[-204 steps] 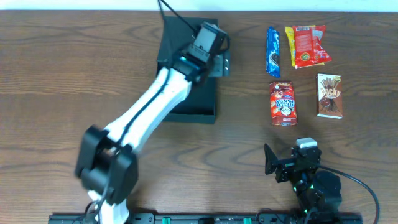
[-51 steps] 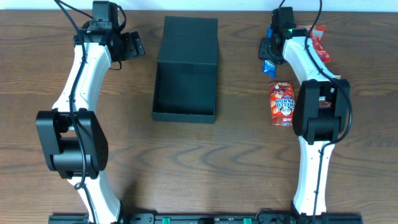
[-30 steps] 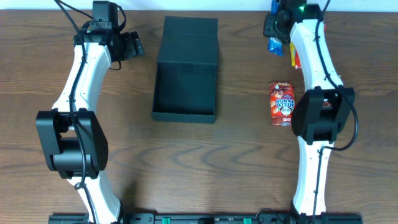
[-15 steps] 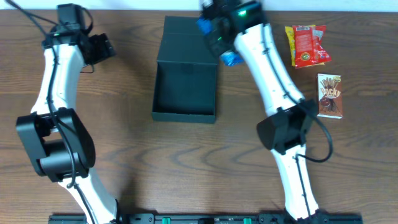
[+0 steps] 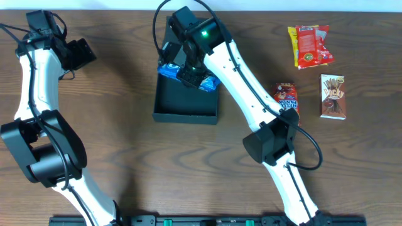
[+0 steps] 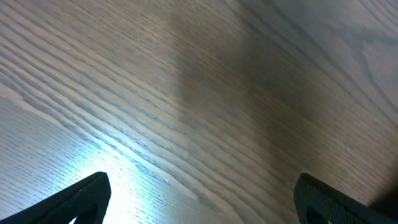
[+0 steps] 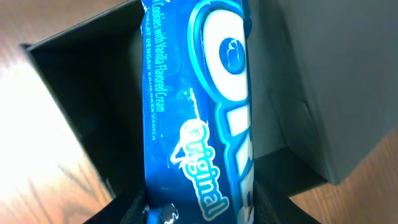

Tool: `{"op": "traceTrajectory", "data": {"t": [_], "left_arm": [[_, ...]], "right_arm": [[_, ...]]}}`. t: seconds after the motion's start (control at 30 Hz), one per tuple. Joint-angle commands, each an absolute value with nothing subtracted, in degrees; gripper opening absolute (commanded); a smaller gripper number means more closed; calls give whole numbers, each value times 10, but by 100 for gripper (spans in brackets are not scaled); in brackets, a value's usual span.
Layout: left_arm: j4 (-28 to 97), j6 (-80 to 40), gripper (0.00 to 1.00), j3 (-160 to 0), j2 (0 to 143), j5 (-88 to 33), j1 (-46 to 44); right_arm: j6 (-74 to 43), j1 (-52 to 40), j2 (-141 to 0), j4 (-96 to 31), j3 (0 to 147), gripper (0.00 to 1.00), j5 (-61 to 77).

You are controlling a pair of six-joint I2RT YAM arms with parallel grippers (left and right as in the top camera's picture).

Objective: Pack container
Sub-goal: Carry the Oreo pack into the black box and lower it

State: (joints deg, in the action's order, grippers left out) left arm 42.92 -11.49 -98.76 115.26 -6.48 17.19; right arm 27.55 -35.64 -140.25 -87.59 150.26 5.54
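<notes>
The container (image 5: 186,117) is a black box standing open in the middle of the table, its lid (image 5: 168,34) folded back on the far side. My right gripper (image 5: 190,70) hangs over the box's far half, shut on a blue Oreo packet (image 5: 168,70). In the right wrist view the Oreo packet (image 7: 199,112) runs lengthwise between the fingers of my right gripper (image 7: 199,208), with the container's dark inside (image 7: 81,93) beneath. My left gripper (image 5: 85,53) is open at the far left, well apart from the box. In the left wrist view the left gripper (image 6: 205,205) holds nothing over bare wood.
A red and yellow snack packet (image 5: 309,45) lies at the back right. A Pocky box (image 5: 332,96) lies just in front of it. A red Hello Panda box (image 5: 286,100) sits partly behind my right arm.
My right arm has swung left from the back right, carrying the blue packet to above the container. My left arm has drawn further left, away from the box.
</notes>
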Motion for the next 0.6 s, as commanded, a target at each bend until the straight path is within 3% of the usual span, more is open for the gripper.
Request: {"op": "traceTrajectory", "data": {"t": [0.0, 0.57], "left_arm": [[435, -90, 95, -984, 1158, -75, 173], [435, -87, 95, -984, 1158, -75, 173]], "right_arm": [[321, -357, -1405, -881, 1497, 4, 112], [378, -357, -1405, -816, 1328, 6, 215]]}}
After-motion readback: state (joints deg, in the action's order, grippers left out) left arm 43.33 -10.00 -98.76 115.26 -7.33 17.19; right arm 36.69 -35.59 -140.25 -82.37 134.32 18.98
